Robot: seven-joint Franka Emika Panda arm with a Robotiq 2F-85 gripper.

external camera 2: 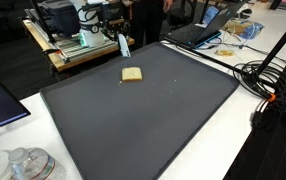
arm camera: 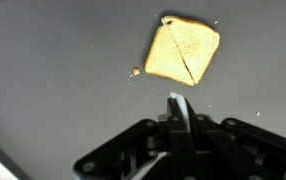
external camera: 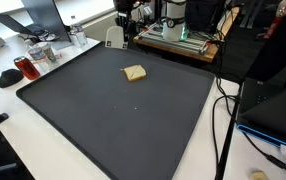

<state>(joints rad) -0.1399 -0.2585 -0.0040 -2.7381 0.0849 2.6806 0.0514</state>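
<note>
A square slice of toasted bread [external camera: 134,73] lies on a large dark mat [external camera: 103,115], towards its far side. It also shows in the exterior view [external camera 2: 131,75] on the mat [external camera 2: 153,125]. In the wrist view the bread [arm camera: 182,52] lies just ahead of my gripper [arm camera: 178,104], with a small crumb [arm camera: 135,71] beside it. The gripper's fingers are closed on a thin, pale, flat tool. In both exterior views the gripper [external camera: 123,40] [external camera 2: 124,47] hangs over the mat's far edge, a little behind the bread and apart from it.
A red mug [external camera: 28,68] and a glass jar [external camera: 41,55] stand beside the mat. A wooden platform with equipment [external camera: 178,40] [external camera 2: 73,50] sits behind it. Cables [external camera: 223,120] [external camera 2: 268,75] run along one side. A laptop [external camera 2: 198,32] and glassware [external camera 2: 28,165] stand nearby.
</note>
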